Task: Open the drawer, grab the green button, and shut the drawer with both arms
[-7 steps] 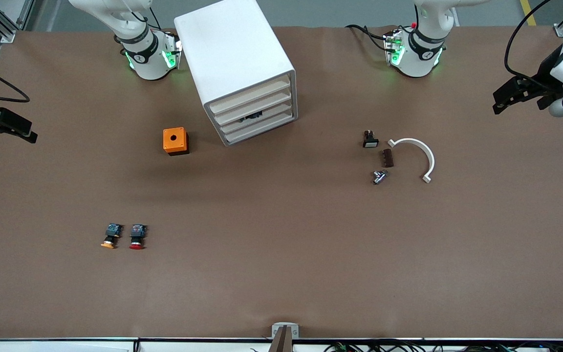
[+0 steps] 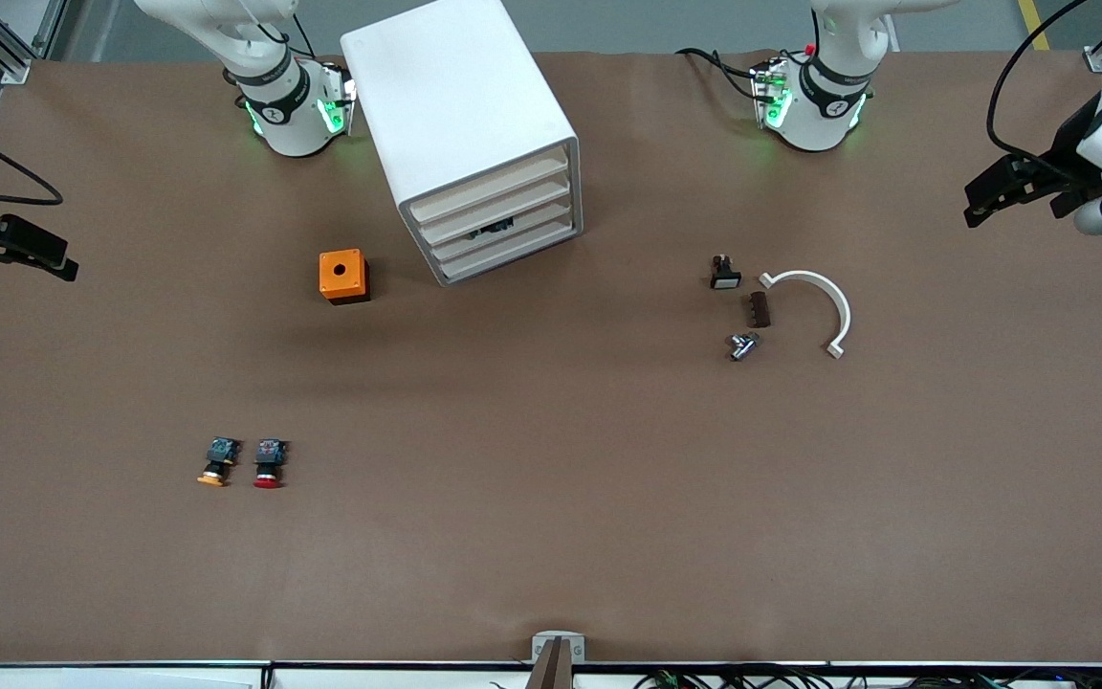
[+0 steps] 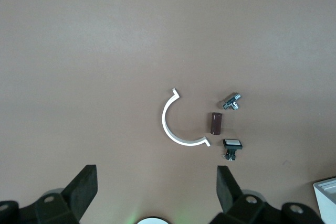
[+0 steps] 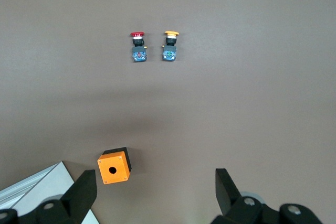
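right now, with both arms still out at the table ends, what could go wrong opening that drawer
The four drawer fronts look alike, so a claw could pull the wrong one; the third drawer shows a dark part in its gap. The cabinet sits loose and angled on the table, so pulling may drag it unless one arm braces it. The orange box stands beside the cabinet, toward the right arm's end, in the likely path of the right claw. The left claw is open.
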{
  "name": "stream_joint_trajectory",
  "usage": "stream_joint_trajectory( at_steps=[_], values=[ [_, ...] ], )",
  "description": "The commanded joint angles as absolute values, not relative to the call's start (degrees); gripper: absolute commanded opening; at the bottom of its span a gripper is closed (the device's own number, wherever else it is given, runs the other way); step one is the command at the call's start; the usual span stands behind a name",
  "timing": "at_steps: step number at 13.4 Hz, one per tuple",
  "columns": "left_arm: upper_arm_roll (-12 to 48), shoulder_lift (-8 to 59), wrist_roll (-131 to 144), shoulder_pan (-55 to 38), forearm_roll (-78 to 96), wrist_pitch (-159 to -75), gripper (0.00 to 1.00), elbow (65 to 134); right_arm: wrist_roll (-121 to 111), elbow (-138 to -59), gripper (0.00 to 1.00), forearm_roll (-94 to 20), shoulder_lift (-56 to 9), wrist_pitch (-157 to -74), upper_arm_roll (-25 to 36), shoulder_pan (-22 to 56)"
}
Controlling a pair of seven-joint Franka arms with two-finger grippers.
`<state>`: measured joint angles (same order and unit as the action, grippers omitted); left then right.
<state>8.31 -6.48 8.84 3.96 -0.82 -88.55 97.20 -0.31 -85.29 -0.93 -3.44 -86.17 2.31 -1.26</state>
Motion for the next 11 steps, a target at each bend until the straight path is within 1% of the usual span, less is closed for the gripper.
stream_joint_trajectory(
  at_steps=[1,4,6,8,11],
  values=[
    [8.53,-1.68,8.88,4.31,-1.84,-87.45,1.00,92.73,0.44,-84.99,1.00,-0.88,-3.43,-85.26,1.32,-2.55],
    [8.79,2.27,9.05,3.70,-4.91,-87.45,1.00,91.76,0.35,-84.90,1.00,-0.88,-4.22,-85.34,1.41,-2.72],
    [9.40,6.57,9.84,3.25,-4.92,-87.54,1.00,90.10,0.44,-84.99,0.99,-0.88,-4.31,-85.34,1.41,-2.72],
    [9.58,10.88,15.79,2.38,-4.49,-87.63,1.00,89.04,2.97,-85.16,1.00,-1.14,-4.31,-85.25,1.41,-2.72],
    [9.76,16.94,25.71,-1.39,-4.22,-87.63,1.00,87.90,4.82,-84.99,1.00,-1.23,-4.13,-84.12,1.32,-2.37]
  ],
)
